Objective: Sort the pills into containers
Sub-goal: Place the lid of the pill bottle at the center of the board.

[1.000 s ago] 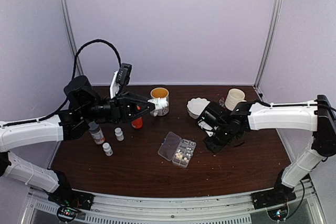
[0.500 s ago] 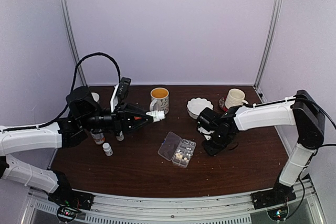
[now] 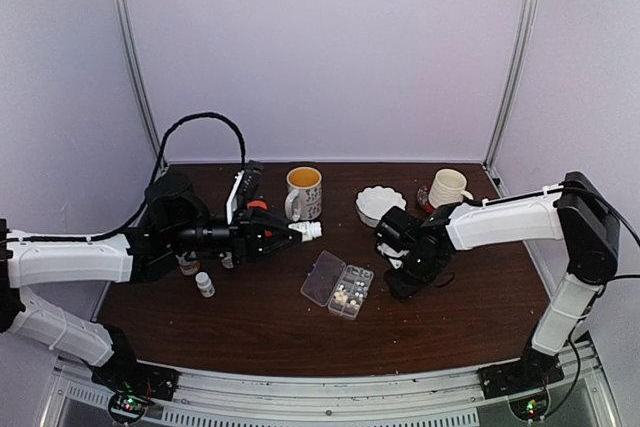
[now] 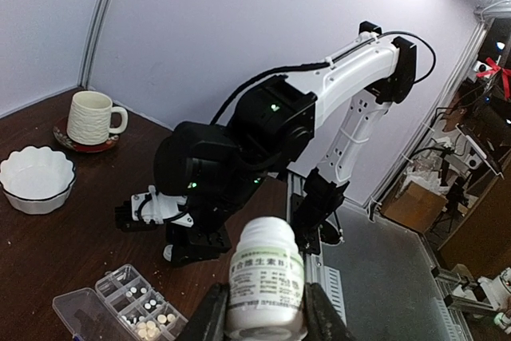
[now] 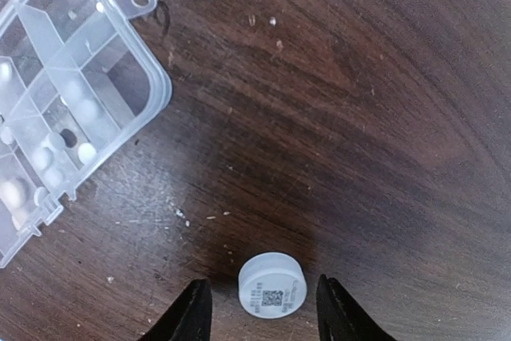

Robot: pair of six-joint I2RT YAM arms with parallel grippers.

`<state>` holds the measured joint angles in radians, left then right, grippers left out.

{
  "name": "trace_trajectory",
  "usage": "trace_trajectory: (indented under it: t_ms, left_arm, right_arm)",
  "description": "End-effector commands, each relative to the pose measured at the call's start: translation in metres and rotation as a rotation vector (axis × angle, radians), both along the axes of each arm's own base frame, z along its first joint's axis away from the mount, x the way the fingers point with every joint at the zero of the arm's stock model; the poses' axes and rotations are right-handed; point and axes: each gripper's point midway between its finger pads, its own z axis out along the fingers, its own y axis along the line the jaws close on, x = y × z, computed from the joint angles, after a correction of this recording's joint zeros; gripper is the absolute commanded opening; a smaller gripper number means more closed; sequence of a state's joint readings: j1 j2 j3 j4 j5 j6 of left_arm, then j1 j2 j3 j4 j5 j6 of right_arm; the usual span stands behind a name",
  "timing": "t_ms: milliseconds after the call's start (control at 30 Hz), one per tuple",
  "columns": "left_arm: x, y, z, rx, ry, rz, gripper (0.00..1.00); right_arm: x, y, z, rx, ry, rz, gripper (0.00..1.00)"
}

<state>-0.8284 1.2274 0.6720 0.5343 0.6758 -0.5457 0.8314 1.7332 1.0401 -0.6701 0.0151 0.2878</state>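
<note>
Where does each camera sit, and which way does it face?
Top external: high behind the bases, looking down on the table; both arms show.
Left wrist: faces across at the right arm; left gripper holds a white bottle.
Right wrist: looks straight down; right gripper straddles a white cap.
All share the organizer box.

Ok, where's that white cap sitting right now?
In the right wrist view, the white cap lies on the table between the fingers of the open right gripper, a little apart from the organizer box.

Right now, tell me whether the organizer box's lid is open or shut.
Open. The organizer box has its clear lid folded out flat beside it, leaving the pills uncovered.
</note>
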Motion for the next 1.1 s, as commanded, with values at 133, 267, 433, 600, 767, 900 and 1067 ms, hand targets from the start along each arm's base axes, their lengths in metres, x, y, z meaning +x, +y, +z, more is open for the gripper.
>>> trace_trajectory:
  t_ms: [133, 267, 433, 600, 767, 900, 1067]
  left_arm:
    - [0.014, -0.007, -0.015, -0.025, -0.048, 0.028, 0.00]
    - [0.025, -0.009, -0.033, 0.006, -0.038, 0.078, 0.00]
    - [0.035, -0.013, -0.057, 0.030, -0.016, 0.107, 0.00]
    - [0.043, -0.023, -0.086, 0.048, 0.031, 0.115, 0.00]
    - [0.045, -0.034, -0.104, 0.084, 0.043, 0.111, 0.00]
    - [0.049, -0.039, -0.115, 0.100, 0.041, 0.118, 0.00]
    - [0.057, -0.046, -0.129, 0.131, 0.051, 0.137, 0.00]
  right_arm:
    - [0.009, 0.006, 0.048, 0.132, -0.102, -0.024, 0.47]
    - [0.013, 0.007, 0.072, 0.216, -0.173, -0.049, 0.46]
    - [0.016, 0.011, 0.103, 0.345, -0.262, -0.083, 0.45]
    - [0.014, 0.023, 0.126, 0.556, -0.328, -0.122, 0.45]
    - [0.008, 0.027, 0.126, 0.649, -0.326, -0.128, 0.46]
    - [0.003, 0.035, 0.118, 0.699, -0.286, -0.131, 0.46]
    - [0.001, 0.044, 0.116, 0.776, -0.268, -0.135, 0.45]
